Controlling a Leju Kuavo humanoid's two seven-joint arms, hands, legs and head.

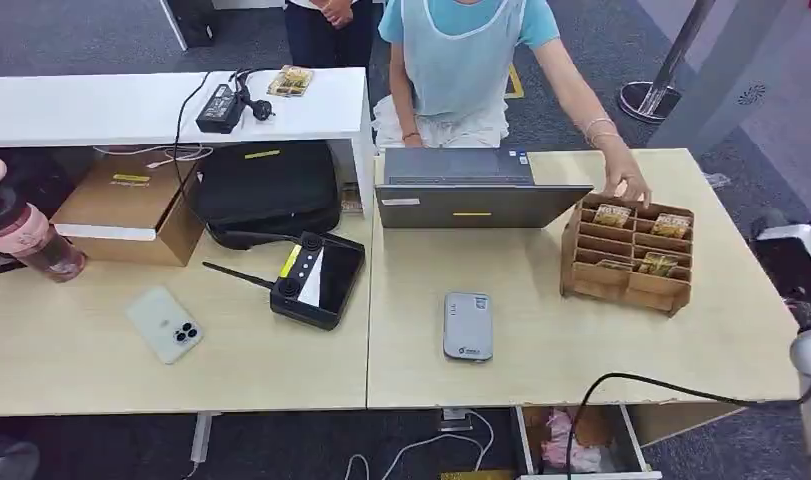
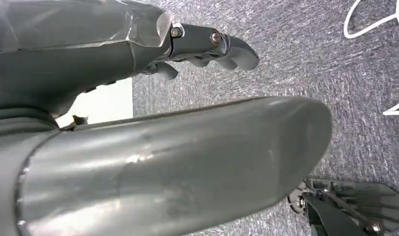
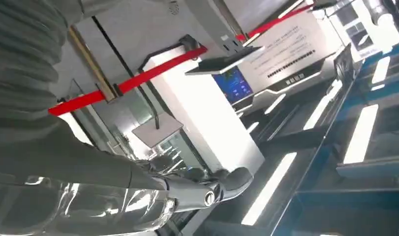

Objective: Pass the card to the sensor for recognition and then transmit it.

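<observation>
Head view looked down on a light wooden table (image 1: 581,370). A grey card sensor (image 1: 468,326) lay flat near the front edge, about mid-table. To its right, well apart, stood a brown cardboard organiser (image 1: 628,255) with rows of compartments; cards (image 1: 612,215) sat in several of them, upper row and a lower one. A person in a light blue top (image 1: 461,55) stood on the far side, one hand (image 1: 631,187) resting at the organiser's rear top edge. An open grey laptop (image 1: 469,187) sat between the person and the sensor.

Left part of the table: a black remote controller (image 1: 316,280) with an antenna, a white phone (image 1: 165,324) face down, a pink bottle (image 1: 21,232) at the left edge, a cardboard box (image 1: 131,208) and a black bag (image 1: 268,187) under a white shelf (image 1: 131,105). A black cable (image 1: 641,382) crossed the front right corner.

Left hand (image 2: 207,46) hung over grey carpet, fingers (image 2: 239,49) open and nearly straight, nothing in it. Right hand (image 3: 207,189) was raised with the room behind it, fingers (image 3: 234,179) open and extended, apparently empty. Neither hand held a card
</observation>
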